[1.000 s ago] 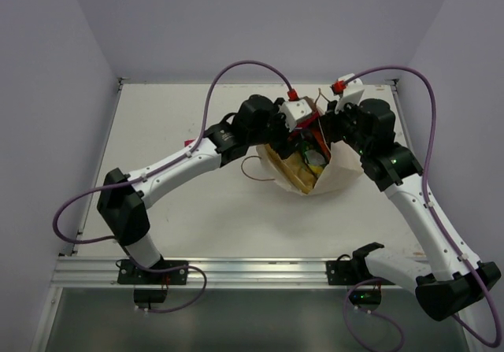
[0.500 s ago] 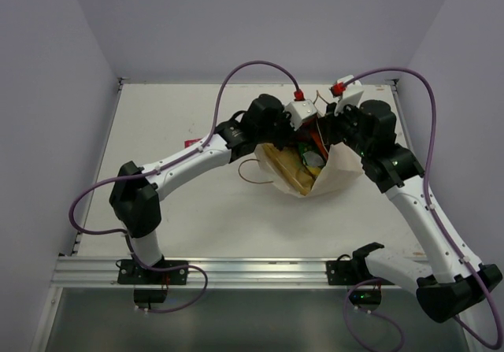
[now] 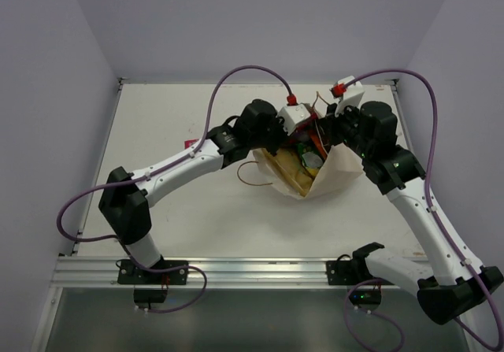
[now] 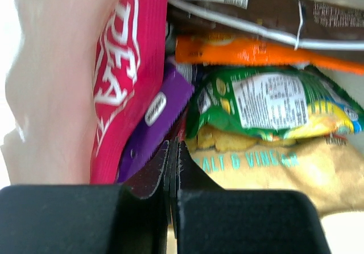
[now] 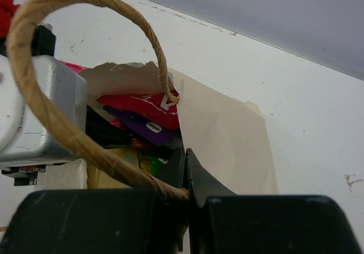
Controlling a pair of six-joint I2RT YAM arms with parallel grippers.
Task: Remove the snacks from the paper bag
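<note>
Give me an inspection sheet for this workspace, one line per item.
Surface: white table, lightly scuffed.
Job's things: paper bag slumped open mid-table. Inside are a pink packet, purple packet, green packet, orange packet, brown packet and tan chip bag.
Clutter: small red item beside the left arm, unidentifiable.
Pincers: left pincer shut inside the bag by the purple packet, hold unclear. Right pincer shut on the bag's rim, near a string handle.
Cables: purple cable arches over the left arm, another over the right.
Surroundings: pale lilac walls, aluminium rail at the near edge.
</note>
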